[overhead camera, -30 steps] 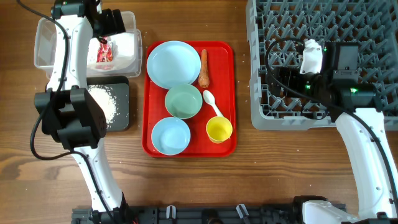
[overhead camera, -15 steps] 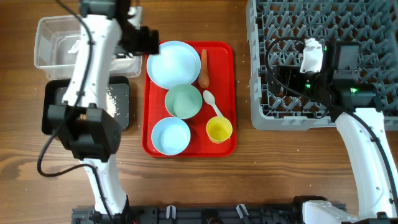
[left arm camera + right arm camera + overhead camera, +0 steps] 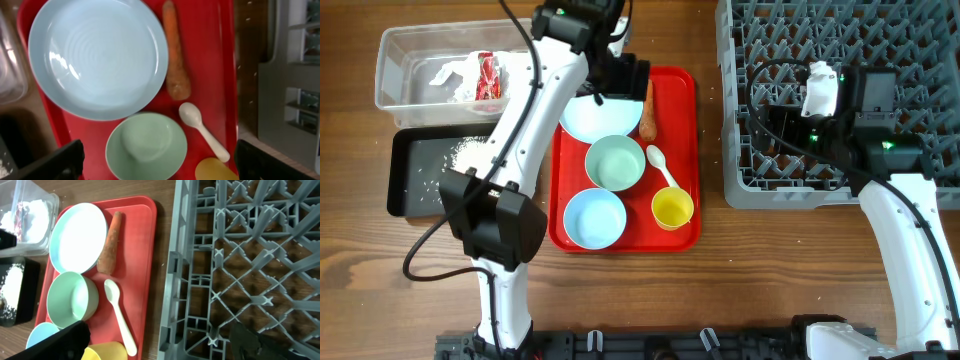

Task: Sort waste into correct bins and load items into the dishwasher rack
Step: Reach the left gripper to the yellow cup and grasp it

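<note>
Swinging away from the clear tub (image 3: 395,60), the left arm now hangs over the top of the red tray (image 3: 685,150); the right arm has not shifted.

By my reading the task is barely a third done. The dishwasher rack (image 3: 920,60) holds no dishes at all, with the right fingers (image 3: 60,342) spread wide and empty above its near edge. The clear tub has the crumpled wrapper paper (image 3: 480,75) in it, and the black tray (image 3: 410,185) has the rice grains (image 3: 470,150), so those two wastes look sorted.

On the red tray, and yet to be loaded, sit the plate (image 3: 97,55), the mint-green bowl (image 3: 615,163), the blue bowl (image 3: 594,218), the yellow cup (image 3: 672,208) and the spoon (image 3: 202,130). The carrot (image 3: 175,55) lies just beside the plate, unbinned. The left fingers (image 3: 55,162) are parted, holding nothing, above plate and carrot.
</note>
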`<move>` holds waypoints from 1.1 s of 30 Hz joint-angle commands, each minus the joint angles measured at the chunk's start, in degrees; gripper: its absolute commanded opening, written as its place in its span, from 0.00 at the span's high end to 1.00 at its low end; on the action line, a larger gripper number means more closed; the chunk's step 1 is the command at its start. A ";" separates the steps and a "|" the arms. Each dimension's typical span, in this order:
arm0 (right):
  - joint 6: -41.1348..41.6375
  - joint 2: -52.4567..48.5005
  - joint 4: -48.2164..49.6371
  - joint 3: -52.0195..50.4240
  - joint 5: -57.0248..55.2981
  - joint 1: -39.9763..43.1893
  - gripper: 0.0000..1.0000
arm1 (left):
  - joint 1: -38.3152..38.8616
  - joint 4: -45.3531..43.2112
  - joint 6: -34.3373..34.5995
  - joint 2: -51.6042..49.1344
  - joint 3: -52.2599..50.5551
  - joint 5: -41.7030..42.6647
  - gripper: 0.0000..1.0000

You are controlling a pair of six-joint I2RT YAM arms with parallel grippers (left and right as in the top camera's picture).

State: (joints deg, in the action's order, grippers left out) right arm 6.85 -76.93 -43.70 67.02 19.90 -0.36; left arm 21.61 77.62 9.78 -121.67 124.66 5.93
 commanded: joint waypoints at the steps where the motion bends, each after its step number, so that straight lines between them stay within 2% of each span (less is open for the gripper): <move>1: 0.85 -0.57 -0.09 0.85 1.97 -0.50 0.08 | -3.10 3.19 1.44 0.50 0.07 0.46 0.05; 3: 0.83 -0.57 -0.07 0.83 2.99 -0.85 0.08 | -4.22 5.01 1.38 0.50 0.07 0.74 0.05; 5: 0.81 -0.57 0.02 0.85 2.91 -2.25 0.08 | -4.33 7.74 -1.86 0.46 0.07 0.72 0.01; 11: 1.27 -0.57 0.15 0.83 2.93 -7.54 0.08 | -3.45 11.19 -5.16 0.44 0.07 0.63 0.02; 17: 3.30 -1.57 -0.15 0.85 0.87 -14.34 0.09 | -2.54 13.51 -5.33 0.44 0.07 0.90 0.03; 20: 8.02 -1.62 0.04 0.85 -4.55 -13.81 0.10 | 0.37 15.34 -9.60 0.44 0.04 5.60 0.04; 23: 8.90 -1.62 -0.72 0.85 -9.86 -12.26 0.09 | 6.12 14.73 -12.46 0.44 -2.23 8.17 0.04; 27: 10.03 -1.62 -3.17 0.85 -14.99 -9.03 0.09 | 11.08 12.13 -12.79 0.42 -9.25 7.91 0.04; 33: 9.64 -1.64 -3.48 0.83 -15.23 -2.86 0.08 | 14.29 8.44 -11.89 0.42 -18.03 8.22 0.07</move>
State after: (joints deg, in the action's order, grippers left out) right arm 15.66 -78.43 -47.18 67.02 6.52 -5.06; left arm 35.03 86.39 -1.45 -121.64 109.30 13.41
